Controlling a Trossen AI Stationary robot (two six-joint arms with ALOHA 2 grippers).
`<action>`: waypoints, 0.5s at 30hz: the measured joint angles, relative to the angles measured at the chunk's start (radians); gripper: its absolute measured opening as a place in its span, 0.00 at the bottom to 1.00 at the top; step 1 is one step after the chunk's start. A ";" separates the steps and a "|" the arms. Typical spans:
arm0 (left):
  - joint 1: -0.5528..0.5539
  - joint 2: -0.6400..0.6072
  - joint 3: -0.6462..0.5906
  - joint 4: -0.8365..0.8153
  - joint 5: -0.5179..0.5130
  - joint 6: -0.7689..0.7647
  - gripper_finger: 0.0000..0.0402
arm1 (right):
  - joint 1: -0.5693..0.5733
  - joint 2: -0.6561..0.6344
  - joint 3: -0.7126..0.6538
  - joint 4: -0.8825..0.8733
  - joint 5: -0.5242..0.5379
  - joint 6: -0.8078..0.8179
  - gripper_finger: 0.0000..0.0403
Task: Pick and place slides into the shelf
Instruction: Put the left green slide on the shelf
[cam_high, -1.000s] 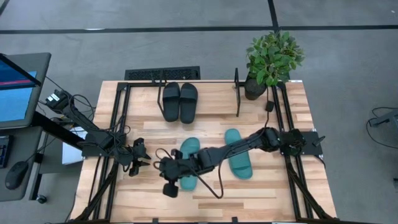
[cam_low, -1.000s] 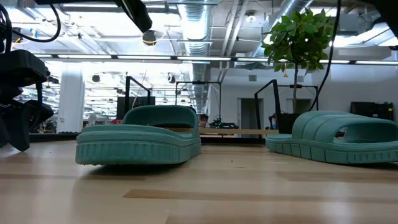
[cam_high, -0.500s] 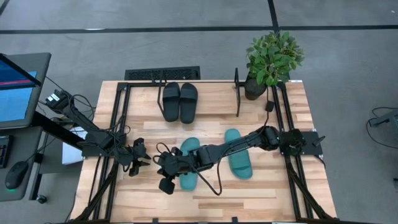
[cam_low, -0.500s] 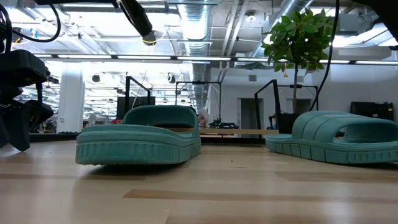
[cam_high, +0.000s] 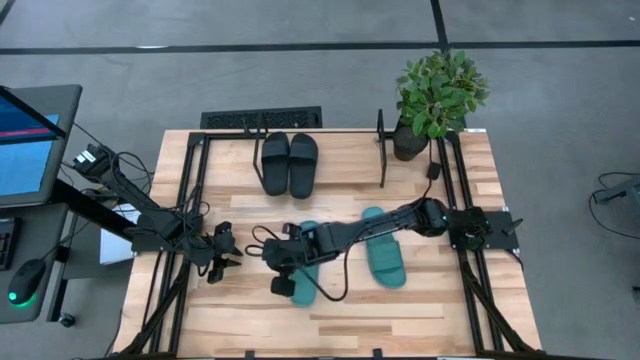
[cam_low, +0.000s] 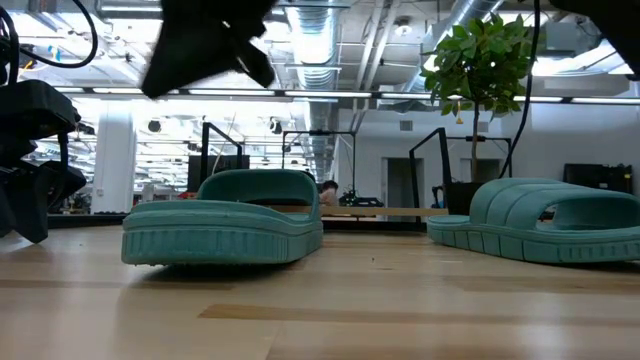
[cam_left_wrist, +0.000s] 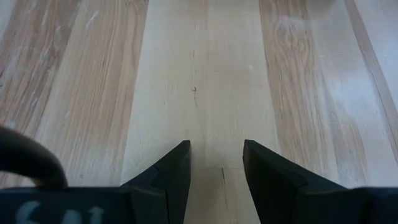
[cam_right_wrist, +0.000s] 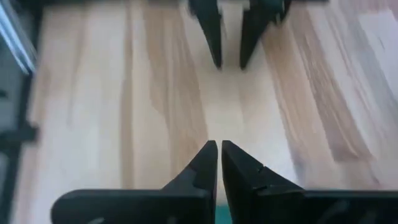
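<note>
Table (cam_high: 420, 310) of pale wood carried everything. The shelf (cam_high: 320, 150) stood at its far edge, two black slides (cam_high: 289, 163) side by side in it. Two teal slides (cam_high: 383, 258) lay mid-table, apart. The right gripper (cam_right_wrist: 219, 155) hung above the nearer-left teal one (cam_low: 222, 218), fingers nearly pressed together, empty. The left gripper (cam_left_wrist: 214, 165) waited low at the left, fingers spread, holding nothing.
</note>
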 joint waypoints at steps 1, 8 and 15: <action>0.000 0.000 0.000 0.000 0.000 0.000 0.34 | 0.000 0.000 0.000 -0.029 0.000 -0.016 0.05; 0.000 0.000 0.000 0.000 0.000 0.000 0.34 | 0.032 -0.030 0.021 -0.161 0.032 -0.128 0.07; 0.000 0.000 0.000 -0.002 0.000 0.000 0.34 | 0.139 -0.094 0.131 -0.339 0.361 -0.121 0.01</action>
